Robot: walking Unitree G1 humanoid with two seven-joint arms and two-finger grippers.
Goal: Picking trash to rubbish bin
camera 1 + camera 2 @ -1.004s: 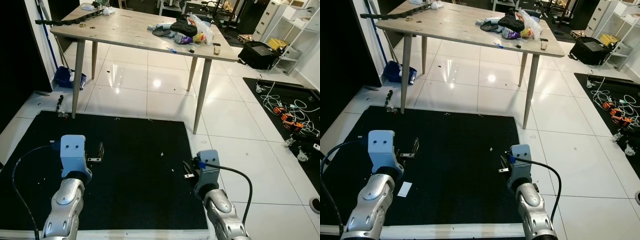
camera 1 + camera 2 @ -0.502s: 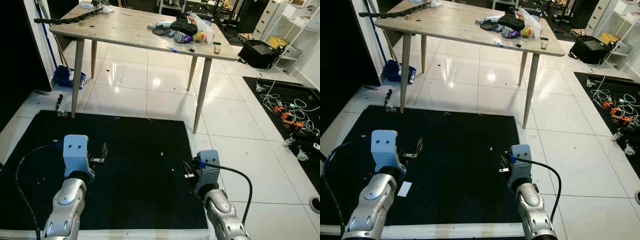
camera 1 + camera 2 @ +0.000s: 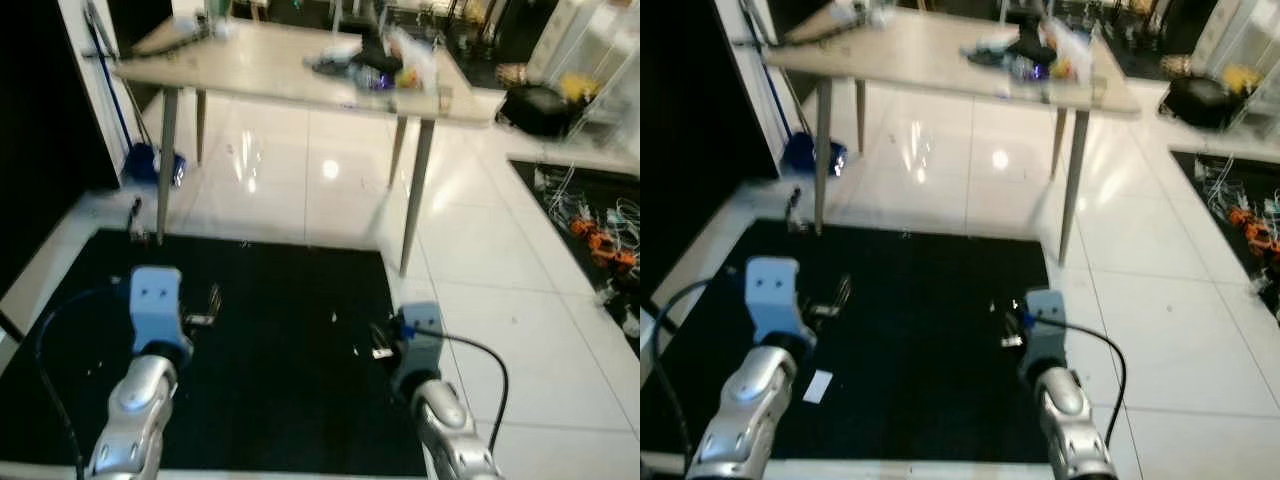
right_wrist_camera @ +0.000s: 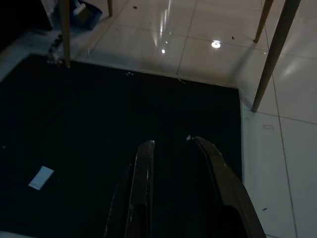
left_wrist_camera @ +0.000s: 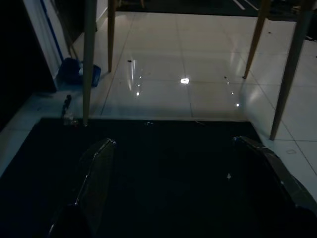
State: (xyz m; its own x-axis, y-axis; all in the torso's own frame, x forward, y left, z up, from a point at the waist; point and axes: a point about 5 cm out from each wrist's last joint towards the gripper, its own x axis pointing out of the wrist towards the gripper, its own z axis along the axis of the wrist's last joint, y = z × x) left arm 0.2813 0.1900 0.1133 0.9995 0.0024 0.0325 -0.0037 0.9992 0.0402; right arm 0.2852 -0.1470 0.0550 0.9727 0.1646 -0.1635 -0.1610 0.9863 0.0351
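Hands (image 3: 210, 305) (image 3: 376, 340) held level above black mat (image 3: 280, 380), left spread.

Both arms are silver metal with rounded joints. Each wrist carries a pale blue block; the block behind the left gripper (image 3: 210, 303) has two small dark screw holes. A black cable makes a loop beside each arm. The right gripper (image 4: 173, 148) has two long black fingers, smooth and a little curved. The left gripper's fingers (image 5: 96, 171) are also black and glossy.
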